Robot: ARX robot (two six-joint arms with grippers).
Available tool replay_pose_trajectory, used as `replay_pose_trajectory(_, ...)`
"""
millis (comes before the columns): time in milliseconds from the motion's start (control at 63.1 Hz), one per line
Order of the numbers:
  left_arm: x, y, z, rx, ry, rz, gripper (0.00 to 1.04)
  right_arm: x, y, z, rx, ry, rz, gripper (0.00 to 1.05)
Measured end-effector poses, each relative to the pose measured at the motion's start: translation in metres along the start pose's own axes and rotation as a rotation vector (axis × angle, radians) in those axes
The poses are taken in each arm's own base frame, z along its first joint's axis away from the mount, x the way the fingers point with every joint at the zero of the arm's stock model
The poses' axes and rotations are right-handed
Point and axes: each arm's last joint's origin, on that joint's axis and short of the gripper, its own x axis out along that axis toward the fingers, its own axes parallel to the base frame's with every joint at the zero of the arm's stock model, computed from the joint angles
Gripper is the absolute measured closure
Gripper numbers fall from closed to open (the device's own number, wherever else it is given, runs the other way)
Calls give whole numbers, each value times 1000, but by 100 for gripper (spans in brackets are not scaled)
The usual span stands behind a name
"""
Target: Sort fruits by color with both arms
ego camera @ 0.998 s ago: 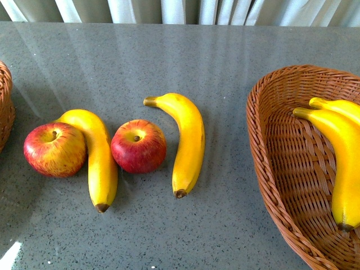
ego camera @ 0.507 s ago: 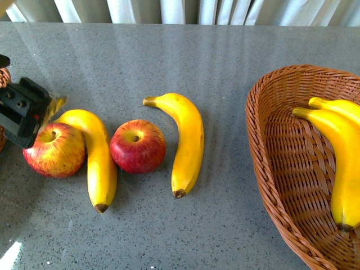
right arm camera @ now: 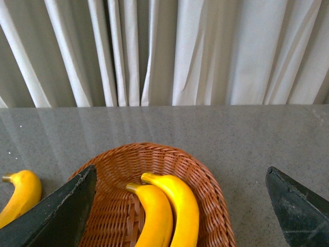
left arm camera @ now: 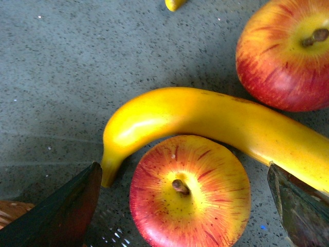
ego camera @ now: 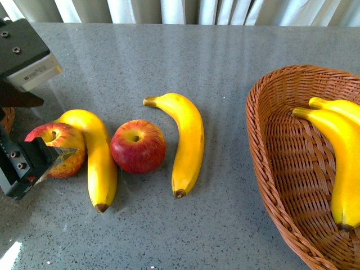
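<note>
The step in hand looks like the pick of the left apple (ego camera: 56,143). The left gripper (left arm camera: 183,170) hovers over it with jaws spread wide, a finger (left arm camera: 56,211) on either side of the fruit and nothing held. That apple lies at the left of the grey table (ego camera: 225,236), tucked into the curve of the left banana (ego camera: 97,160) and touching it. The middle apple (ego camera: 138,145) and middle banana (ego camera: 187,143) lie to its right. The next move probably calls for a descent and a close on the apple alone, taking care not to drag the banana, then a carry to the left basket (ego camera: 7,117), whose rim shows at the left edge. The right gripper (right arm camera: 180,172) is likewise wide and empty, held level on the near side of the right basket (ego camera: 270,169), where two bananas (ego camera: 343,163) lie. A white label (ego camera: 35,71) on the left arm's grey module (ego camera: 22,48) carries print too small to read; no other writing shows.
</note>
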Motion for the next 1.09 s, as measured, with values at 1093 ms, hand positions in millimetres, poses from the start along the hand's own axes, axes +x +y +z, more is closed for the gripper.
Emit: replay_pose_trajectory(1093,19,10,-11,29,137,-72,28,0,0,0,0,0,0,9)
